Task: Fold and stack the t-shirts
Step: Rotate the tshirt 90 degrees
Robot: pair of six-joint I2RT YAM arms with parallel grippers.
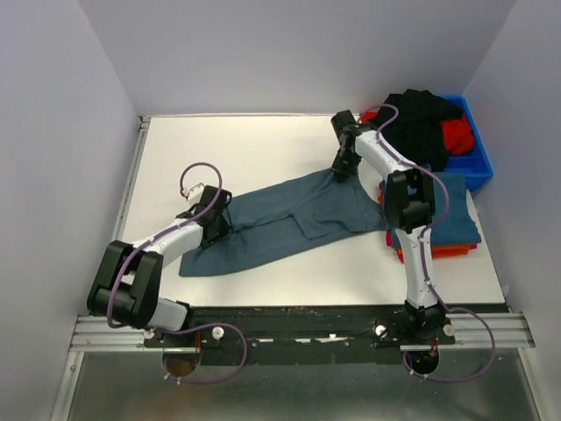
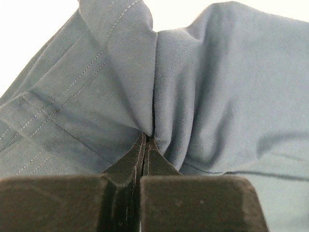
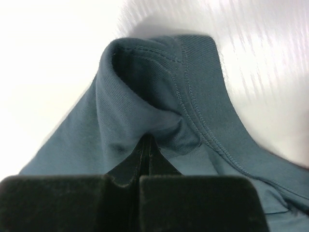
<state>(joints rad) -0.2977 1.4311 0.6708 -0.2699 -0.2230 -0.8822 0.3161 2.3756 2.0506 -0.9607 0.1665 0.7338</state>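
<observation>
Both jaws are clamped shut on the slate teal t-shirt [image 1: 280,219], stretched in a band across the table [image 1: 263,149]: left gripper [image 1: 213,221] at its near-left end, right gripper [image 1: 344,168] at what looks like the collar. Each bites only a thin bunch of cloth, so pulling apart hard could slip one free, or drag the shirt into the folded stack [image 1: 456,224].

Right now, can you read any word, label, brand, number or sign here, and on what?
No readable text in any view.
The teal-blue t-shirt, pinched by the left gripper and right gripper, shows only stitching.
The blue bin and folded stack show no markings.
</observation>
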